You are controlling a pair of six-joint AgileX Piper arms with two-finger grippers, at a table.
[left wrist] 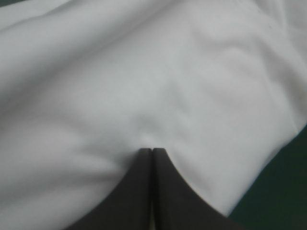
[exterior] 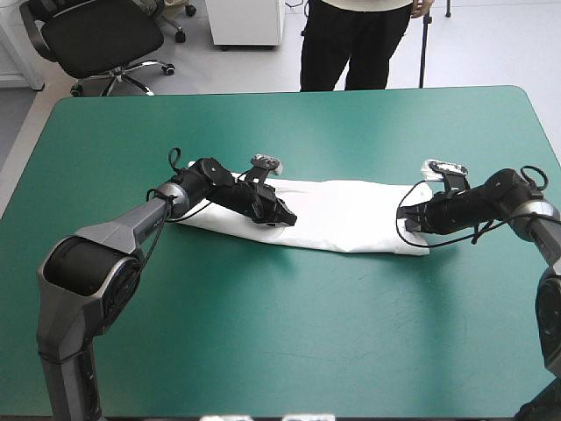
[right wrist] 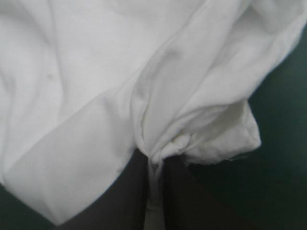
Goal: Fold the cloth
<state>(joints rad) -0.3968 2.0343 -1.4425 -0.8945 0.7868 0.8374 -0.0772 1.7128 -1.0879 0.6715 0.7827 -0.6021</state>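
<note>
The white T-shirt lies as a long folded band across the middle of the table. My left gripper rests on the band's left part near its front edge. In the left wrist view its black fingers meet in a point, with the T-shirt puckered at the tips. My right gripper is at the band's right end. In the right wrist view it pinches a bunched fold of the T-shirt, and a strip of cloth shows between the fingers.
The teal-green cover shows on every side of the shirt, widest toward the table's front edge. The band lies well inside the table's far and side edges.
</note>
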